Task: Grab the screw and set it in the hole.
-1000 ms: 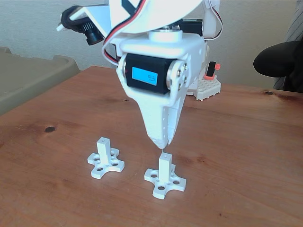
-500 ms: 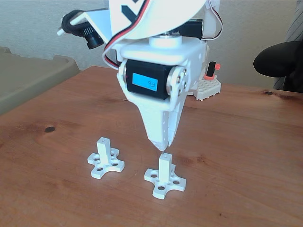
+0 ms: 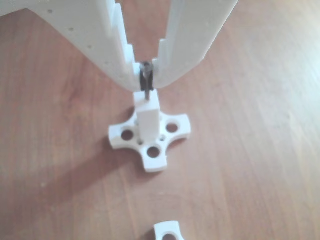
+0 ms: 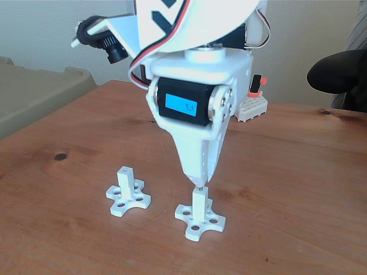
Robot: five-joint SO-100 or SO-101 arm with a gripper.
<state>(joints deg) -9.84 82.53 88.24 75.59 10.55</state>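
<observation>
My white gripper points straight down and is shut on the screw, a thin dark metal pin pinched between the fingertips. The screw's lower end meets the top of a white square post that stands on a cross-shaped base with round holes. The hole in the post's top is covered by the screw's tip. In the fixed view the gripper stands directly over that post, with a sliver of screw between them.
A second white post on a cross base stands to the left in the fixed view; its edge shows low in the other view. At the table's back sit a white studded block, a grey bin and a dark object.
The gripper has barely moved, with the screw's tip still at the top of the post.
</observation>
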